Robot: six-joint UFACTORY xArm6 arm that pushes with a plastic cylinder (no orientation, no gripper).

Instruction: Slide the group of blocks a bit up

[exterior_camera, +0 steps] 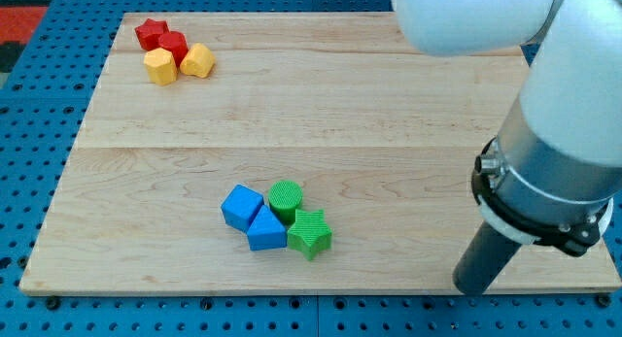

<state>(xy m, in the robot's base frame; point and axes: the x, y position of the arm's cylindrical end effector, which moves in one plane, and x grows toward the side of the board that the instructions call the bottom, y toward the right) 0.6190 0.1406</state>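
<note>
Two groups on the counter [389,133]. Near the view's bottom, left of centre and touching each other: a blue cube [241,207], a blue wedge-like block [265,229], a green cylinder [285,197] and a green star [309,233]. At the view's top left, well apart from them: a red star [151,32], a red block [173,46] and two yellow blocks [160,67] [197,60].

Probably meant: the blue and green group, because the other lies already close to the top edge.

No gripper on this arm, so nothing to open or shut; only a dark rod. Moving at the view's lower right, near the counter's bottom edge: my tip [474,286], well apart from every block, to the right of the green star and a little lower.

To do the step well:
- First travel left along the bottom edge, keeping below the group, without touching the star.
- Stop under the seam between the blue wedge-like block and the green star.
- Then push upward slowly and only a short way.
- Aim at the middle of the group; otherwise likely to spread the blocks apart or turn them.
</note>
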